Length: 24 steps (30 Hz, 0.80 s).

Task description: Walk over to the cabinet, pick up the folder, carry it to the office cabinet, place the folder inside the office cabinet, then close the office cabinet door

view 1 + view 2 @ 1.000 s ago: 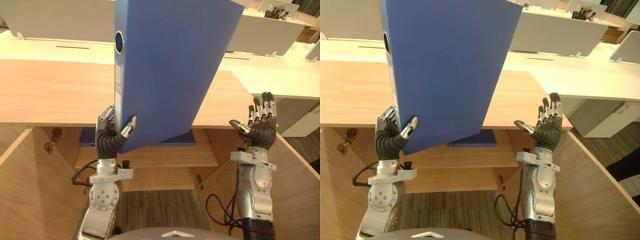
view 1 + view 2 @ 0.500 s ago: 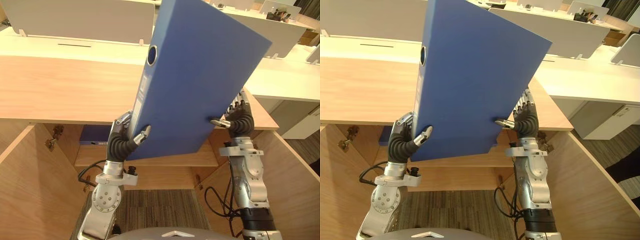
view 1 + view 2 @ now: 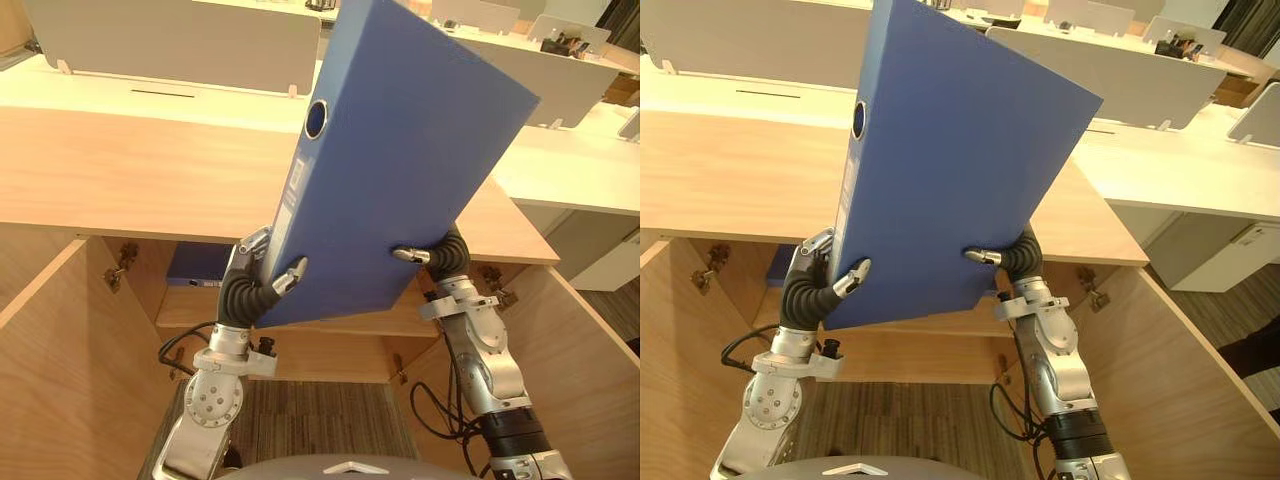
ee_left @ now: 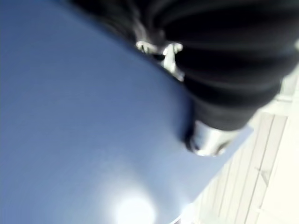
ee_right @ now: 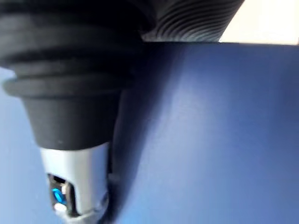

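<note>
I hold a large blue folder (image 3: 400,170) up before the open office cabinet, tilted to the right, its spine with the round hole facing left. My left hand (image 3: 245,290) grips the lower spine corner, thumb on the front cover; in the left wrist view its thumb (image 4: 205,140) presses the blue cover. My right hand (image 3: 1015,260) clamps the lower right edge, thumb in front and fingers hidden behind; the right wrist view shows that thumb (image 5: 74,182) on the cover. Below the folder lies the cabinet's inner shelf (image 3: 330,320).
A second blue folder (image 3: 200,265) lies flat on the shelf at the left. The wooden cabinet top (image 3: 120,180) runs above the opening. Open doors stand at the left (image 3: 50,370) and right (image 3: 590,380). White desks with dividers (image 3: 170,40) lie beyond.
The folder has tipped from upright over to the right. My right hand, open and apart a second ago, has come in and taken the folder's lower right edge.
</note>
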### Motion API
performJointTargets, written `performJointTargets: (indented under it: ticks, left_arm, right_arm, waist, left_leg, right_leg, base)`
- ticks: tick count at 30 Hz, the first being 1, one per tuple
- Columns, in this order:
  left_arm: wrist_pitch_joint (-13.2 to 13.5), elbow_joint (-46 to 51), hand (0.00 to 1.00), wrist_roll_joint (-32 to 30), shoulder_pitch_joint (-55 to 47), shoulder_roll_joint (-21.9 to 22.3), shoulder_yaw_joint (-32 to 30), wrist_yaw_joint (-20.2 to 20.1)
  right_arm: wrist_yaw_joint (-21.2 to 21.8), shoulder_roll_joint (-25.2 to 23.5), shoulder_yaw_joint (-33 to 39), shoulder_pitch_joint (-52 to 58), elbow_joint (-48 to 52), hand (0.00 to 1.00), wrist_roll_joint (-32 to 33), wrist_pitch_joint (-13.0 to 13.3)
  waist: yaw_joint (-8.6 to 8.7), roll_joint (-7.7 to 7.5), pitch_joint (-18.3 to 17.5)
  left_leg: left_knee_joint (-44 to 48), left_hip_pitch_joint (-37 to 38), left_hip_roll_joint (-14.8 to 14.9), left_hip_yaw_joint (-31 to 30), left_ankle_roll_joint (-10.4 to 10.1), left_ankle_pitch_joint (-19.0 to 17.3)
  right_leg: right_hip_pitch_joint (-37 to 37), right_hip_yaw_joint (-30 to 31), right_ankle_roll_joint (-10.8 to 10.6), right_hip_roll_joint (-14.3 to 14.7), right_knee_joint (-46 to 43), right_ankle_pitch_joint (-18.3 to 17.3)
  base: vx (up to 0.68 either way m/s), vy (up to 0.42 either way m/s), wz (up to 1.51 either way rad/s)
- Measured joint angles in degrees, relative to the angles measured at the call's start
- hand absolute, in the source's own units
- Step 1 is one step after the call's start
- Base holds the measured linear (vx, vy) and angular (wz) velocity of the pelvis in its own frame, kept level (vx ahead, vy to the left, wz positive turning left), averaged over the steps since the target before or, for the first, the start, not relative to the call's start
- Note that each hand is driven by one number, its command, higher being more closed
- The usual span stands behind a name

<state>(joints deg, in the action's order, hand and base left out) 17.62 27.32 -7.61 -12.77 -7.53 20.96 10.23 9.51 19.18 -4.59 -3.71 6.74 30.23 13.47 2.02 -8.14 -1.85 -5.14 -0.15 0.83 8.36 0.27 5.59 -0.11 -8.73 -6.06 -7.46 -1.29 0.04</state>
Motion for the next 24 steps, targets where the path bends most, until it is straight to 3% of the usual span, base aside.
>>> performJointTargets:
  ticks: [3, 4, 9, 17, 24]
  left_arm:
    - [0.1, 0.0, 1.0, -0.1, 0.0, -0.5, -0.3, 0.8]
    - [0.1, 0.0, 0.0, -0.3, 0.0, -0.5, -0.7, 0.9]
    - [0.1, -0.2, 0.0, -0.5, -0.1, -0.6, -1.1, 1.1]
    - [0.1, -1.0, 0.0, -1.7, -0.3, 0.1, -6.2, 2.1]
    - [0.2, -1.0, 0.0, 1.0, -3.8, 5.9, -15.7, 4.5]
  right_arm:
    - [0.3, -0.1, -1.3, 0.0, -0.7, 1.0, 0.5, 0.0]
    - [0.3, -0.1, -1.4, 0.0, -0.7, 1.0, 0.5, 0.0]
    - [0.0, -1.5, -1.2, 0.0, 0.4, 1.0, 0.3, 0.1]
    - [-1.5, -9.0, -0.9, 0.0, 2.7, 1.0, -3.7, 0.5]
    - [-3.8, -14.2, -0.3, 1.2, 8.1, 1.0, -9.3, 1.4]
  waist:
    - [-0.09, -0.16, -0.2]
    - [-0.1, -0.16, -0.2]
    - [-0.28, -0.06, -0.3]
    - [-0.21, 0.44, -0.6]
    - [-0.33, 0.59, -0.5]
  left_leg:
    - [0.0, -0.1, 0.0, -0.1, 0.0, 0.0]
    - [0.0, -0.1, 0.0, -0.1, 0.0, 0.0]
    - [0.0, -0.1, 0.0, -0.1, 0.0, 0.0]
    - [0.0, 0.0, 0.1, -0.1, 0.0, 0.0]
    - [0.0, 0.3, 0.1, -0.7, 0.0, 0.0]
  right_leg:
    - [0.0, 0.0, 0.0, 0.0, 0.0, 0.0]
    - [0.0, 0.0, 0.0, 0.0, 0.0, 0.0]
    - [0.0, 0.0, 0.0, 0.0, 0.0, 0.0]
    - [0.0, 0.0, 0.1, 0.2, 0.1, 0.1]
    - [0.7, -0.8, 0.1, 0.1, 0.1, -0.2]
  base:
    - [0.0, 0.0, 0.0]
    - [0.0, 0.0, 0.0]
    - [0.0, 0.0, 0.0]
    - [0.0, 0.0, 0.0]
    - [0.0, 0.0, 0.05]
